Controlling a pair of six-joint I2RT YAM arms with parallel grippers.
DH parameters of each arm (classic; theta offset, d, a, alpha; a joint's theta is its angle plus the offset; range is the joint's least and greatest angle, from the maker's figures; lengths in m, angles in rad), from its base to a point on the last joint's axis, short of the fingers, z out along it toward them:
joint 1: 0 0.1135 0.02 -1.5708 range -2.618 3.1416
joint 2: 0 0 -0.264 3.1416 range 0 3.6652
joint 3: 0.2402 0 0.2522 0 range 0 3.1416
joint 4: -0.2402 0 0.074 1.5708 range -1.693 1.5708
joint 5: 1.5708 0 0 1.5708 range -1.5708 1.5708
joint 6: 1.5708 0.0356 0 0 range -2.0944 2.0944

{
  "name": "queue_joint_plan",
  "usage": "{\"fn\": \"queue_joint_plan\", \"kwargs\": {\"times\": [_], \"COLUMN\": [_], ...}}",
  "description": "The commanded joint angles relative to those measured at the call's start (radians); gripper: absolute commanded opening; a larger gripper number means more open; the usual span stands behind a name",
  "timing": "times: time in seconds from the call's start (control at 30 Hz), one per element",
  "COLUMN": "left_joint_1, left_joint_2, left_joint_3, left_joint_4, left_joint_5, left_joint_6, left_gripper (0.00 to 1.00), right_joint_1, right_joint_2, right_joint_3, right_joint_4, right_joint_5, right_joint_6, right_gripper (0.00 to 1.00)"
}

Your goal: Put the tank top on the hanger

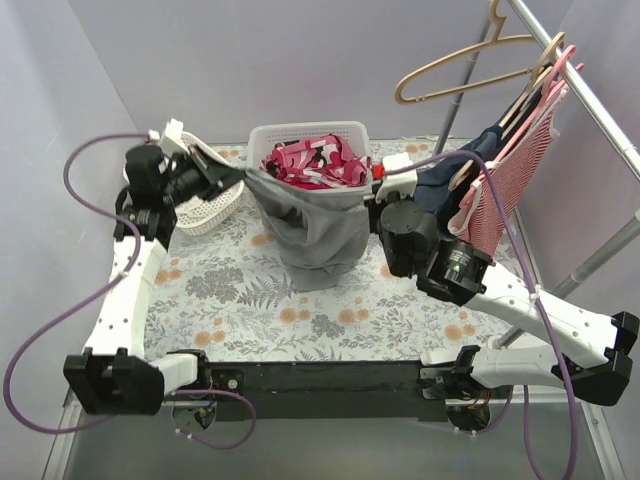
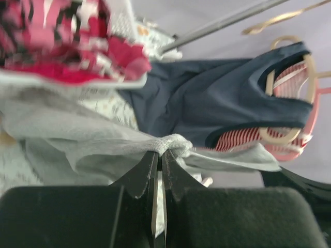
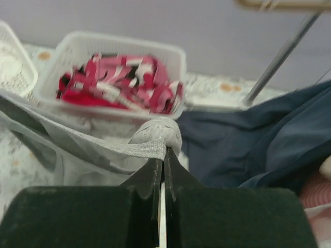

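Top external: dark navy garment (image 1: 445, 185) and red-and-white striped top (image 1: 512, 180) hang from metal rail (image 1: 600, 113), just right of right gripper (image 1: 375, 172); light tan curved hanger (image 1: 440, 62) hangs above them. White mesh basket (image 1: 305, 133) holds red-pink patterned clothes (image 1: 312, 160). Plain grey tank top (image 1: 320, 235) is stretched left to right in front of the basket, body hanging down. Left gripper (image 1: 243, 175) and right gripper each pinch its top edge.

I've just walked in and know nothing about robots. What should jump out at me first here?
A grey tank top hangs stretched between the two arms at mid-table, with the left gripper and the right gripper each pinching an edge. Just behind it sits a white basket heaped with red-and-pink clothes. At upper right, a tan hanger hangs bare.
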Motion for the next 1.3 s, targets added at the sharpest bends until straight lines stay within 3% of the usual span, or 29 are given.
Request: {"fn": "queue_joint_plan", "kwargs": {"times": [0.0, 0.07, 0.17, 0.37, 0.47, 0.57, 0.7, 0.77, 0.9, 1.13, 1.27], "left_joint_1": [-0.005, -0.02, -0.074, -0.192, -0.197, -0.197, -0.197, -0.197, -0.197, -0.203, -0.273], "left_joint_2": [-0.179, -0.206, -0.23, -0.198, -0.18, -0.169, -0.171, -0.177, -0.197, -0.223, -0.189], "left_joint_3": [-0.293, -0.377, -0.484, -0.598, -0.618, -0.624, -0.607, -0.604, -0.581, -0.462, -0.331], "left_joint_4": [-0.007, -0.012, -0.03, -0.029, -0.02, -0.004, -0.018, -0.024, -0.056, -0.087, -0.055], "left_joint_5": [0.017, 0.018, -0.007, -0.149, -0.193, -0.198, -0.216, -0.216, -0.238, -0.187, -0.195], "left_joint_6": [0.035, 0.056, 0.084, 0.092, 0.089, 0.104, 0.138, 0.146, 0.178, 0.212, 0.212], "left_gripper": [0.0, 0.0, 0.0, 0.0, 0.01, 0.19, 0.31, 0.43, 0.5, 0.55, 0.56], "right_joint_1": [-0.007, -0.007, -0.007, -0.036, -0.082, -0.113, -0.117, -0.117, -0.116, -0.114, -0.113], "right_joint_2": [-0.037, -0.003, 0.067, 0.109, 0.109, 0.119, 0.132, 0.127, 0.1, 0.006, -0.02], "right_joint_3": [-0.218, -0.295, -0.392, -0.435, -0.427, -0.426, -0.419, -0.421, -0.432, -0.484, -0.518], "right_joint_4": [-0.239, -0.239, -0.233, -0.207, -0.19, -0.17, -0.169, -0.164, -0.163, -0.124, -0.057], "right_joint_5": [-0.243, -0.375, -0.423, -0.336, -0.343, -0.377, -0.431, -0.472, -0.552, -0.63, -0.65], "right_joint_6": [0.464, 0.517, 0.597, 0.584, 0.543, 0.514, 0.498, 0.494, 0.477, 0.478, 0.5], "right_gripper": [0.01, 0.01, 0.01, 0.01, 0.01, 0.05, 0.21, 0.31, 0.39, 0.46, 0.47]}}
